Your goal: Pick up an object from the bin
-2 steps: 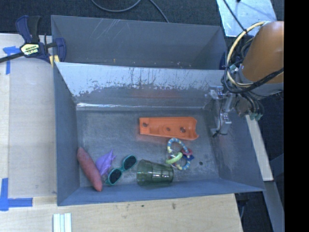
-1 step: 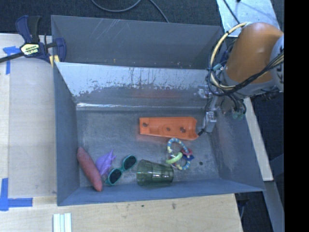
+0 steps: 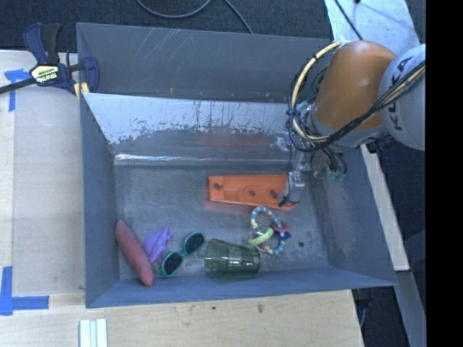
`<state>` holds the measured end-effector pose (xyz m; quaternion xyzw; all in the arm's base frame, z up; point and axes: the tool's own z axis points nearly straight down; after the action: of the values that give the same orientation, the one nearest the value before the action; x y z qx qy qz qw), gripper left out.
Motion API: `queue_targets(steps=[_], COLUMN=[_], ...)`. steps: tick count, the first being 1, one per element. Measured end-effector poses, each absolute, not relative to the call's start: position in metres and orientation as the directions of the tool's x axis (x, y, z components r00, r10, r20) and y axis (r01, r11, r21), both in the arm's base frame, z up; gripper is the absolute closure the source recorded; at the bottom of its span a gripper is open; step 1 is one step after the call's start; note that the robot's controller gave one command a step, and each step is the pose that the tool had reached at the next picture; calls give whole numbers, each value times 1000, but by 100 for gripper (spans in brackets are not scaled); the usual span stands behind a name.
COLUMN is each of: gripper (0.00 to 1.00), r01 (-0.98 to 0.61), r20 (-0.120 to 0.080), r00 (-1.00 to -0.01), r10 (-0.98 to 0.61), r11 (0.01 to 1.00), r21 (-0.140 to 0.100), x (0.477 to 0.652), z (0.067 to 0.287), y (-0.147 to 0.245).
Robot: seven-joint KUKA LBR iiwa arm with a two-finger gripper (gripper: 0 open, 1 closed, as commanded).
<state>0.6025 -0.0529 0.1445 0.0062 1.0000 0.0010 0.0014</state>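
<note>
The tool (image 3: 294,188) is down at the right end of the flat orange plate (image 3: 242,191), which lies in the middle of the bin (image 3: 98,194). I cannot tell if the tool is wide or narrow. It should probably grip the plate's thin edge firmly, lift straight up, and not bump the bead ring (image 3: 268,231) just on the near side.

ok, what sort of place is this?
Probably a robot lab's bin-picking cell: a grey bin of loose odds like an orange plate and a green cup, with the gripper at the plate's right end.
</note>
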Motion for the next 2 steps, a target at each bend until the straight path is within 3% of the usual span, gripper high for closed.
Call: queue_targets(steps=[1, 2], gripper=[0, 0], r01=[-177, -129], r20=[-3, -11], r00=[-984, -992], r10=[-177, -129], r11=[984, 992], r21=[-1, -2], x=[604, 606], z=[129, 97], y=[-59, -60])
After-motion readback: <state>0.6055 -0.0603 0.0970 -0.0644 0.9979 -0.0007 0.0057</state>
